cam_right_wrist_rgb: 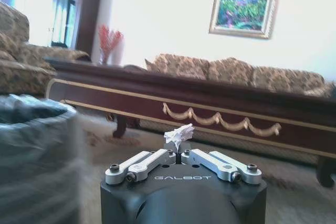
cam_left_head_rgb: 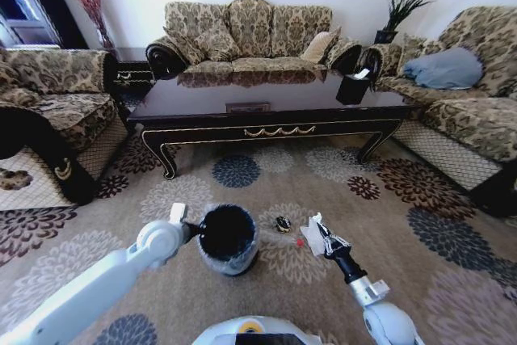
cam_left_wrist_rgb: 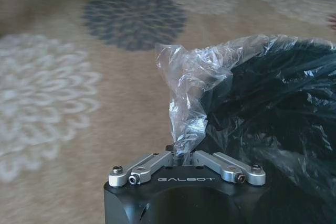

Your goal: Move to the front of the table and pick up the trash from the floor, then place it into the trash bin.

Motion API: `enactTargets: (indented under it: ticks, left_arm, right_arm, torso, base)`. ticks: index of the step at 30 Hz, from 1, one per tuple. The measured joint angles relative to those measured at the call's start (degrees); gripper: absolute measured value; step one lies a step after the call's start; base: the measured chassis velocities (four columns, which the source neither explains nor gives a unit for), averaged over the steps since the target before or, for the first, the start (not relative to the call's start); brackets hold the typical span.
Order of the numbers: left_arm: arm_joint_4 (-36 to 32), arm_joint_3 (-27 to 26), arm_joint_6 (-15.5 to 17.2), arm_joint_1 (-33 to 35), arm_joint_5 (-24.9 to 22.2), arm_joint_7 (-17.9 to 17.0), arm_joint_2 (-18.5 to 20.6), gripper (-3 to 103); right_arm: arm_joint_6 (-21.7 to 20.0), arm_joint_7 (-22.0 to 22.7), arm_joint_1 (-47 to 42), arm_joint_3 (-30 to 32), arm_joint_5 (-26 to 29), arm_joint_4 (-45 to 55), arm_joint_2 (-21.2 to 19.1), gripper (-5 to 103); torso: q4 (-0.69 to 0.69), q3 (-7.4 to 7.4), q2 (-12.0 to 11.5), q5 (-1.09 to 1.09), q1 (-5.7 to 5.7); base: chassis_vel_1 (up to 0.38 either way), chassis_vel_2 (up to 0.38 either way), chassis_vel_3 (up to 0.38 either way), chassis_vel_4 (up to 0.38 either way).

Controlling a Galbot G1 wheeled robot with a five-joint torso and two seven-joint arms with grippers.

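Note:
The black trash bin (cam_left_head_rgb: 228, 236) stands on the patterned floor (cam_left_head_rgb: 420, 224) in front of the dark table (cam_left_head_rgb: 266, 111). My left gripper (cam_left_head_rgb: 189, 227) is at the bin's left rim, and in the left wrist view it (cam_left_wrist_rgb: 181, 155) is shut on a fold of the clear liner (cam_left_wrist_rgb: 189, 87). To the right of the bin, well above the carpet, my right gripper (cam_left_head_rgb: 320, 232) is shut on a crumpled white tissue (cam_right_wrist_rgb: 178, 134), a piece of the trash. A small dark round piece (cam_left_head_rgb: 282, 224) and a small red bit (cam_left_head_rgb: 300, 241) lie on the carpet between bin and right gripper.
Sofas ring the table: one behind it (cam_left_head_rgb: 250, 34), one at the left (cam_left_head_rgb: 48, 119) and one at the right (cam_left_head_rgb: 468, 103) with a blue cushion. A black tissue box (cam_left_head_rgb: 353, 86) sits on the table's right end. In the right wrist view the bin (cam_right_wrist_rgb: 37, 145) is close beside that gripper.

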Motion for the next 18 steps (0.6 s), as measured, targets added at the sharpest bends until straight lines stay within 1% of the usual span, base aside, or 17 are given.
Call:
enactTargets:
  ticks: [1, 3, 4, 5, 6, 9, 11, 13, 15, 16, 18]
  left_arm:
    - [0.61, 2.2, 0.0, -2.32, -1.56, -0.53, -0.95, 0]
    - [0.98, 3.23, 0.01, -3.35, -2.09, -0.75, -1.48, 0]
    - [2.1, 5.7, 0.03, -5.86, -3.1, -1.55, -2.96, 0]
    - [2.68, 6.83, 0.03, -6.95, -3.48, -1.93, -3.71, 0]
    - [2.68, 6.83, 0.03, -6.95, -3.48, -1.93, -3.71, 0]
    - [5.03, 11.41, 0.02, -11.18, -4.16, -2.82, -7.06, 0]
    - [5.41, 11.99, 0.02, -11.69, -4.16, -2.95, -7.62, 0]
    - [7.4, 14.45, 0.03, -13.99, -4.2, -3.65, -10.74, 0]
    - [8.39, 16.04, 0.02, -15.23, -4.2, -4.13, -12.69, 0]
    - [8.39, 16.04, 0.02, -15.23, -4.2, -4.13, -12.69, 0]
    - [8.7, 17.3, 0.01, -15.9, -4.21, -4.4, -13.87, 0]
  right_arm:
    - [-0.46, 0.08, -0.61, -0.25, 0.0, 2.11, -0.29, 0]
    - [-0.6, 0.1, -0.86, -0.35, 0.0, 2.88, -0.42, 0]
    - [-1.01, 0.13, -1.7, -0.66, -0.04, 5.13, -0.94, 0]
    - [-1.18, 0.13, -2.13, -0.83, -0.08, 6.24, -1.34, 0]
    - [-1.18, 0.13, -2.13, -0.83, -0.08, 6.24, -1.34, 0]
    - [-1.55, -0.01, -3.67, -1.26, -0.61, 9.18, -2.95, 0]
    - [-1.57, -0.06, -3.95, -1.32, -0.8, 9.64, -3.16, 0]
    - [-1.61, -0.32, -4.96, -1.82, -1.86, 10.97, -3.67, 0]
    - [-1.61, -0.55, -5.66, -2.46, -2.92, 11.42, -3.8, 0]
    - [-1.61, -0.55, -5.66, -2.46, -2.92, 11.42, -3.8, 0]
    - [-1.81, -0.64, -6.58, -3.41, -3.29, 12.06, -3.75, 0]
  torso:
    - [0.0, 0.0, 0.0, 0.01, 0.0]
    - [0.0, 0.0, 0.0, 0.01, 0.0]
    - [0.01, 0.0, 0.0, 0.0, 0.0]
    - [0.02, 0.0, 0.0, 0.0, 0.0]
    - [0.02, 0.0, 0.0, 0.0, 0.0]
    - [0.03, 0.0, 0.0, 0.0, 0.0]
    - [0.03, 0.0, 0.0, 0.01, 0.0]
    - [0.02, 0.0, 0.0, 0.01, 0.0]
    - [0.01, 0.0, 0.0, 0.0, 0.0]
    - [0.01, 0.0, 0.0, 0.0, 0.0]
    - [0.01, 0.0, 0.0, 0.0, 0.0]
  base:
    - [0.0, 0.0, 0.0, 0.0]
    - [0.0, 0.0, 0.0, 0.0]
    - [0.0, 0.0, 0.0, 0.0]
    - [0.0, 0.0, 0.0, 0.0]
    - [0.0, 0.0, 0.0, 0.0]
    - [0.0, 0.0, 0.0, 0.0]
    - [0.0, 0.0, 0.0, 0.0]
    - [0.0, 0.0, 0.0, 0.0]
    - [0.0, 0.0, 0.0, 0.0]
    - [0.0, 0.0, 0.0, 0.0]
    - [0.0, 0.0, 0.0, 0.0]
